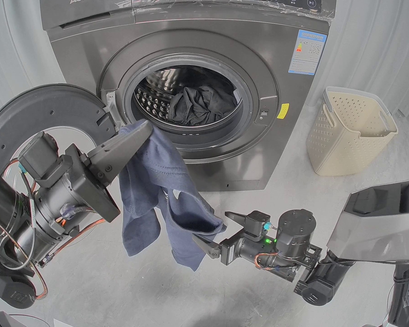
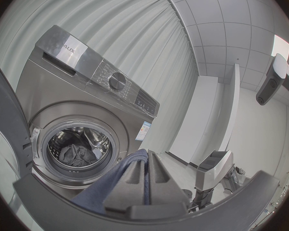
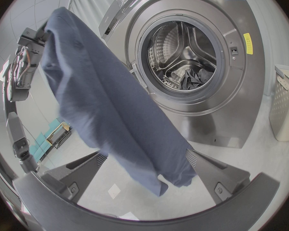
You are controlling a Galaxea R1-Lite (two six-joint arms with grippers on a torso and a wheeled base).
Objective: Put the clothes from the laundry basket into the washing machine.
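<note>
A blue shirt [image 1: 145,178] is pinched in the left claw [image 1: 142,131] before the washer [image 1: 259,60]; the right claw [image 1: 212,228] is spread wide around its hem.

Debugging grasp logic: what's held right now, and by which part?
Left gripper pinches the blue garment at its top fold; the rest hangs. Right gripper is open around the lower end, holding nothing.

Blue garment [image 1: 163,191] hangs limp, top pinched in left gripper [image 1: 143,130], before grey washing machine [image 1: 204,42], door open. Dark garment [image 1: 200,105] crumpled in drum. Cream laundry basket [image 1: 345,146] upright on floor, machine's right.
</note>
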